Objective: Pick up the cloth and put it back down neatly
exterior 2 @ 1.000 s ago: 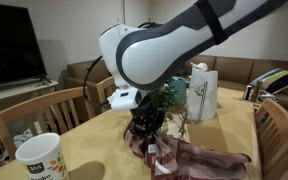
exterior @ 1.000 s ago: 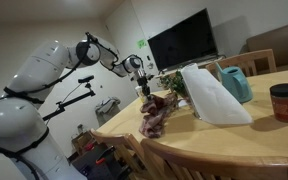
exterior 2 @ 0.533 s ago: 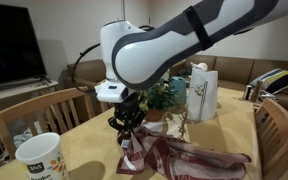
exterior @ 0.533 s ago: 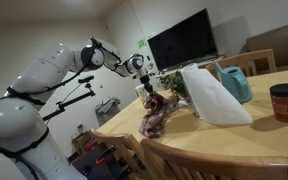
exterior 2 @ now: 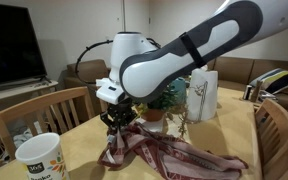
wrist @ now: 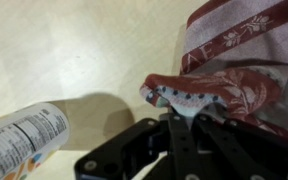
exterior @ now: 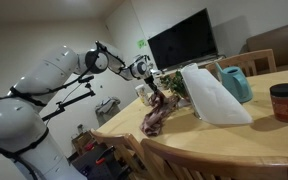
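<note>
Pincer [exterior 2: 117, 121] fingers are clenched on one edge of the cloth [exterior 2: 174, 157], a red fabric with a pale woven pattern. They hold that edge above the worktop [exterior 2: 79, 160], while the rest trails down and lies rumpled on the wood toward the right. Reading an exterior view from the left, a white tub [exterior 2: 39, 156] with green print stands upright near the worktop's corner, apart from the cloth. Next comes the arm's white wrist with the pincer under it, then the cloth spread below and to its right. Beyond that is what seems to be a potted plant [exterior 2: 169, 95], hard to read behind the arm, and just beside it a tall white bag [exterior 2: 202, 93]. In the wrist view the white tub [wrist: 19, 140] shows at lower left. The pincer [wrist: 182, 115] sits at bottom centre, its dark fingers drawn tight on a white-stitched fold, and the cloth [wrist: 239, 60] bunches to the right. In an exterior view the cloth [exterior: 157, 115] hangs from the pincer [exterior: 155, 93] as a bundle near the worktop's edge, with the white bag [exterior: 216, 95], a teal jug [exterior: 237, 83] and a black-lidded jar [exterior: 284, 102] ranged to its right.
</note>
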Action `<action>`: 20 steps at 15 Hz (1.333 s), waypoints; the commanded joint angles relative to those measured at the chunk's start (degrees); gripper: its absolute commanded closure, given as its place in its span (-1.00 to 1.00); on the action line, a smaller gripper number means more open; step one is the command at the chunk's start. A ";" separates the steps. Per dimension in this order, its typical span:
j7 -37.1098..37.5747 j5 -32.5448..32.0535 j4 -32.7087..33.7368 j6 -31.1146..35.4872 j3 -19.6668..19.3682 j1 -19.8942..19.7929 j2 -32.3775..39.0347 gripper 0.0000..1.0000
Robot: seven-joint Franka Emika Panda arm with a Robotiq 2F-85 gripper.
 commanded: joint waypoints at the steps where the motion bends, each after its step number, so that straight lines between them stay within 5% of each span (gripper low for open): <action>1: -0.39 2.09 1.25 -0.56 1.69 -0.47 1.40 0.38; 12: 5.65 1.95 -4.03 -3.72 1.17 -0.63 -5.22 -1.00; 13: 5.67 2.17 -3.65 -3.09 1.45 -0.66 -4.93 -1.00; 14: 5.28 2.34 -3.13 -3.50 1.80 -0.64 -4.57 -0.40; 16: 5.00 2.57 -2.32 -3.68 2.41 -0.65 -3.62 -0.46; 20: 4.05 2.85 -1.44 -5.28 3.54 -0.63 -1.81 0.15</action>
